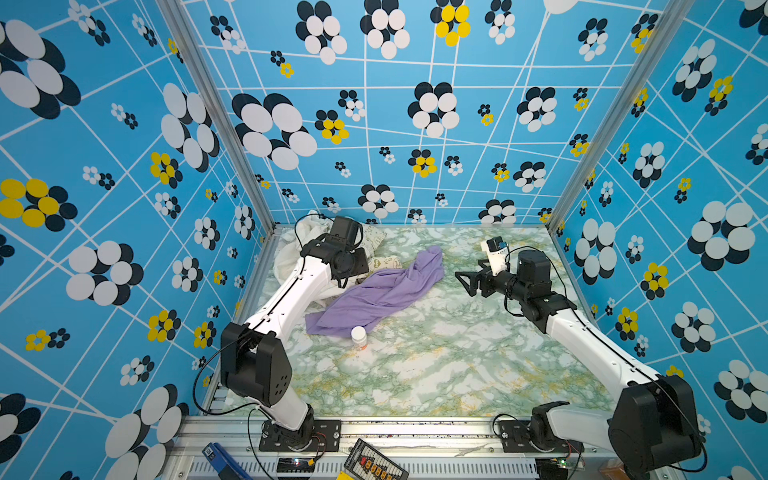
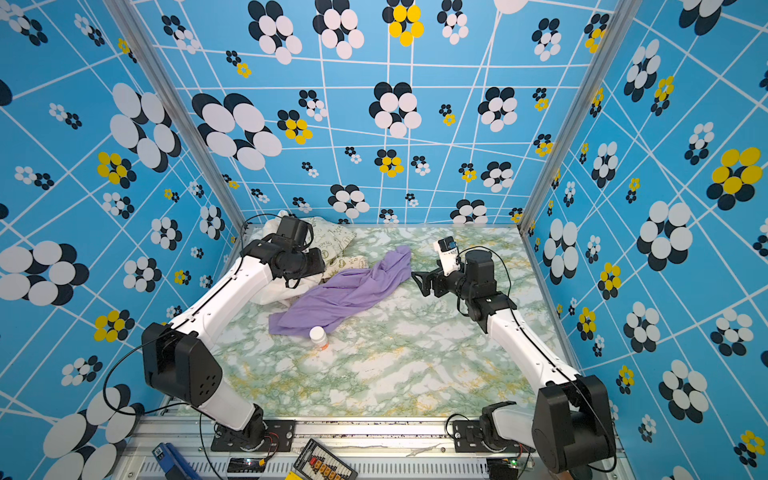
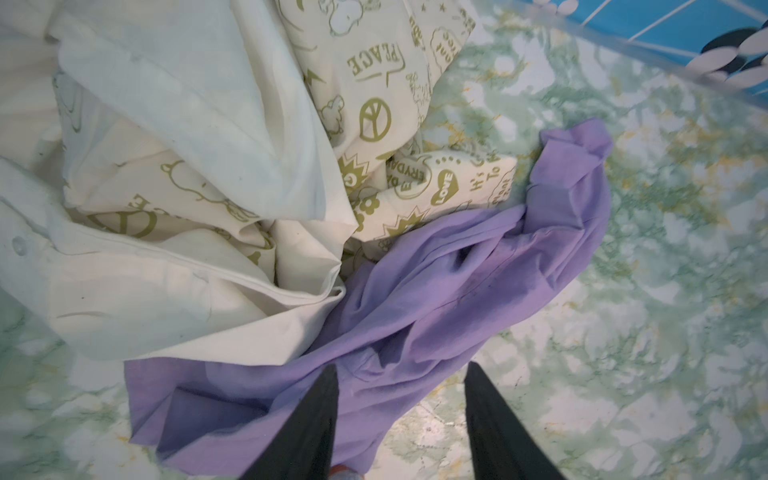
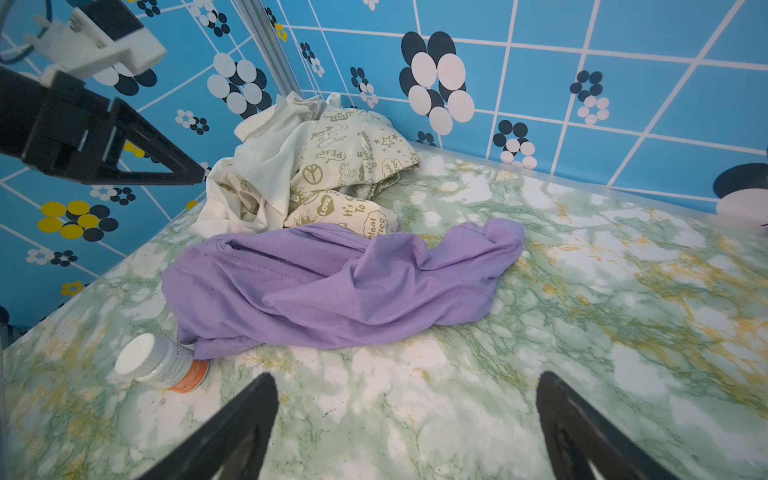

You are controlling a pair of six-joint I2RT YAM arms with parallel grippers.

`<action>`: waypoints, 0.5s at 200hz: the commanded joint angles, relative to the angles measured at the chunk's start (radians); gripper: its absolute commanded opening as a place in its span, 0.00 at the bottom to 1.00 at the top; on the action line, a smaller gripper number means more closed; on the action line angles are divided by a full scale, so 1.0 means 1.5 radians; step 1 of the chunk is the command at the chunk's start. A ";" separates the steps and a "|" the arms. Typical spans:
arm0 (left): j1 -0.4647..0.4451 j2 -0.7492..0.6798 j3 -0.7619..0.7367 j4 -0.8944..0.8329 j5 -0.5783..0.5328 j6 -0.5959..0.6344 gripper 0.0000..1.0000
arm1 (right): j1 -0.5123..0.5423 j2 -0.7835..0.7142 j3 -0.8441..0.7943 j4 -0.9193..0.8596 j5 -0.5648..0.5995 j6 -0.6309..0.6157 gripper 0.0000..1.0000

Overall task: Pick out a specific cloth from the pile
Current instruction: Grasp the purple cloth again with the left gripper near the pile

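Beside the white-and-cream cloth heap (image 4: 307, 166), the lavender-purple soft cloth (image 4: 332, 282) is lying loose, seemingly separated; left gripper (image 3: 402, 368) and right gripper (image 4: 407, 374) are gaping empty.

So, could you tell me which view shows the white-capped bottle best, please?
The right wrist view: the bottle appears large and unobstructed beside the purple cloth. Both top views show it small. The left wrist view shows barely a sliver.
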 commanded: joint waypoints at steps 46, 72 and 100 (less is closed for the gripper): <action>0.005 0.057 -0.044 -0.023 -0.001 -0.010 0.61 | 0.011 -0.035 -0.031 -0.007 -0.001 0.011 0.99; 0.005 0.089 -0.042 -0.025 -0.009 -0.004 0.61 | 0.013 -0.051 -0.043 -0.007 0.007 0.021 0.99; 0.004 0.123 -0.032 -0.036 -0.019 0.004 0.56 | 0.014 -0.071 -0.059 -0.012 0.017 0.026 0.99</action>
